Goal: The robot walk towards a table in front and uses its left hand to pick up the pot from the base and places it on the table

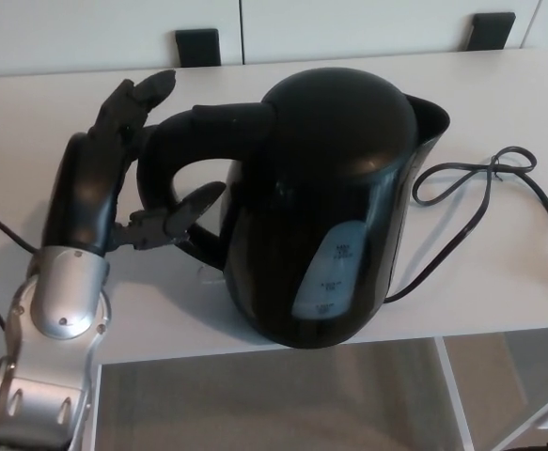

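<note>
Hovering beside pot handle, left hand holding nothing, fingers spread, thumb inside handle loop.

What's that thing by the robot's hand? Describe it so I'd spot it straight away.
On the white table, look at the middle: a big black kettle with a looped handle towards the robot's left hand. Its pale water window sets it apart from the thin black cord beside it.

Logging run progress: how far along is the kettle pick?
Done: robot stands at the white table. In hand: left hand open at the kettle handle, thumb inside the loop, not yet closed. Left: grip, lift, set down on the table. Base is hidden.
</note>
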You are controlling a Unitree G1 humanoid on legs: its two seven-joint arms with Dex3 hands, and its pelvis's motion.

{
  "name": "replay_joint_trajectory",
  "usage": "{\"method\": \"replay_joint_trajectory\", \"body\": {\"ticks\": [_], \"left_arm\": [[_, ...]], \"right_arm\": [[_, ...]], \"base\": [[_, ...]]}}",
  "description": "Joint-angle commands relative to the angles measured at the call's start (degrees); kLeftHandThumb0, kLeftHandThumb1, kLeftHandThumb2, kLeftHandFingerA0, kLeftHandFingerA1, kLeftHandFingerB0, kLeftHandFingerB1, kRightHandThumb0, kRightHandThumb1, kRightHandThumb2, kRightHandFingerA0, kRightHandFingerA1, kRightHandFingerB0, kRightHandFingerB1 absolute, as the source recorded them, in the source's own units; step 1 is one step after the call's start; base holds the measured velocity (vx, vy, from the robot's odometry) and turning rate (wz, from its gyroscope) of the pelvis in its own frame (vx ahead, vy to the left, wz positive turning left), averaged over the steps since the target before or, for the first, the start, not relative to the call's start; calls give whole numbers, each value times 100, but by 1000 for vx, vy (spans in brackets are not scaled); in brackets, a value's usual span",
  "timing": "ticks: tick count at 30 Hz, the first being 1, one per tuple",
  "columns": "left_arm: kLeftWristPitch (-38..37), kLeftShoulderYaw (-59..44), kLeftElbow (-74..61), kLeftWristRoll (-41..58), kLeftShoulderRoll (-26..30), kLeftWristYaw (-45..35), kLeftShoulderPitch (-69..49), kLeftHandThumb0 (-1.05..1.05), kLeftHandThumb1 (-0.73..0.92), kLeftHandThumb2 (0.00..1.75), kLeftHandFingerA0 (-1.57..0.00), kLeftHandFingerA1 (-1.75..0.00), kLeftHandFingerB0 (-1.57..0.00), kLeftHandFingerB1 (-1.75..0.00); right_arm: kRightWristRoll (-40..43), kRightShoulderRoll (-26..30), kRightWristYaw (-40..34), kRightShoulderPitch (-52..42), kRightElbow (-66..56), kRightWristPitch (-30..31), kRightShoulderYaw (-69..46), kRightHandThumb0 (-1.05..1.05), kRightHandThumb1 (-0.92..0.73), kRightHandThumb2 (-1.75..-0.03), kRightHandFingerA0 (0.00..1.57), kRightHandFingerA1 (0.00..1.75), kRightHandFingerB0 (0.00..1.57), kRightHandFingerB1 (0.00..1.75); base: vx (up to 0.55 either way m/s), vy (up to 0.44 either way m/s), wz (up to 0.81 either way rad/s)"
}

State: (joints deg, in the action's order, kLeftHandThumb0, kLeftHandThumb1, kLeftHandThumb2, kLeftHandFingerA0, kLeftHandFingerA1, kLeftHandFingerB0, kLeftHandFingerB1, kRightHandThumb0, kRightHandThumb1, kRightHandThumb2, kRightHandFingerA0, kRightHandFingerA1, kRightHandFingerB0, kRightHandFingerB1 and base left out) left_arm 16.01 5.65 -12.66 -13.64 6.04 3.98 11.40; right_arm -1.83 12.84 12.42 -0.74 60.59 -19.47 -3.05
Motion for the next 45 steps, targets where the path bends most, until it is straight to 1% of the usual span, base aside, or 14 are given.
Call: {"method": "replay_joint_trajectory", "body": {"ticks": [1, 19, 21, 22, 25, 26, 29, 30, 32, 34, 35, 41, 42, 45], "left_arm": [[-78, 21, 59, -242, -96, 247, 141, -40, 53, 56, -46, -40, -32, -33], [-85, 193, 555, -356, -596, 534, 617, -33, 52, 55, -47, -42, -33, -33], [-12, 227, 598, -424, -612, 570, 673, -31, 53, 56, -49, -43, -33, -33], [119, 283, 798, -573, -667, 706, 835, -20, 63, 58, -86, -52, -36, -34], [103, 237, 1223, -570, -709, 800, 1099, -16, 76, 63, -100, -55, -50, -38], [71, 236, 1340, -586, -708, 840, 1152, -13, 81, 64, -109, -79, -67, -44], [91, 202, 1577, -526, -792, 911, 1286, -11, 83, 64, -111, -103, -77, -50], [26, 193, 1633, -507, -840, 976, 1282, -12, 83, 66, -82, -136, -82, -63], [-39, 187, 1677, -494, -870, 1015, 1269, -14, 83, 66, -87, -135, -80, -67], [-141, 63, 1698, -258, -964, 959, 1251, -13, 84, 66, -88, -137, -77, -84], [-178, -3, 1690, -135, -1010, 899, 1241, -12, 85, 67, -86, -140, -76, -88], [136, -658, 1488, 887, -1431, 430, 1237, -13, 83, 68, -84, -152, -74, -96], [255, -811, 1414, 1129, -1520, 320, 1247, -13, 85, 65, -85, -156, -70, -97], [535, -1147, 1260, 1619, -1738, 145, 1287, -14, 82, 68, -83, -159, -69, -97]], "right_arm": [[22, 43, -16, -76, -68, 50, -29, -66, -37, -64, 74, 79, 56, 69], [-26, 75, -123, -94, -193, 23, -15, -64, -38, -65, 76, 75, 58, 69], [-23, 73, -123, -100, -205, 32, -15, -67, -28, -84, 74, 78, 57, 72], [10, 62, -111, -91, -197, 51, -40, -64, -38, -64, 77, 76, 58, 69], [26, 40, -101, -87, -186, 10, -49, -64, -40, -63, 77, 75, 58, 68], [44, 37, -88, -96, -197, -2, -61, -64, -40, -64, 77, 76, 58, 69], [59, 36, -88, -122, -288, 31, -72, -65, -41, -63, 77, 76, 58, 69], [17, 52, -118, -119, -285, 11, -47, -66, -42, -63, 79, 76, 59, 68], [-13, 60, -143, -122, -289, -2, -29, -68, -30, -88, 80, 81, 55, 71], [-53, 65, -210, -114, -337, 51, -7, -69, -29, -88, 80, 80, 56, 70], [-41, 64, -204, -117, -348, 59, -14, -70, -42, -61, 79, 76, 61, 68], [-29, 66, -171, -106, -316, 56, -11, -68, -41, -62, 80, 76, 61, 69], [-45, 66, -185, -107, -318, 50, 0, -68, -29, -88, 81, 80, 57, 71], [-34, 63, -183, -117, -319, 19, 0, -68, -39, -63, 81, 76, 61, 69]], "base": [[0, 0, 0], [0, 0, 0], [0, 0, 0], [0, 0, 0], [0, 0, 0], [0, 0, 0], [0, 0, 0], [0, 0, 0], [0, 0, 0], [0, 0, 0], [0, 0, 0], [0, 0, 0], [0, 0, 0], [0, 0, 0]]}}
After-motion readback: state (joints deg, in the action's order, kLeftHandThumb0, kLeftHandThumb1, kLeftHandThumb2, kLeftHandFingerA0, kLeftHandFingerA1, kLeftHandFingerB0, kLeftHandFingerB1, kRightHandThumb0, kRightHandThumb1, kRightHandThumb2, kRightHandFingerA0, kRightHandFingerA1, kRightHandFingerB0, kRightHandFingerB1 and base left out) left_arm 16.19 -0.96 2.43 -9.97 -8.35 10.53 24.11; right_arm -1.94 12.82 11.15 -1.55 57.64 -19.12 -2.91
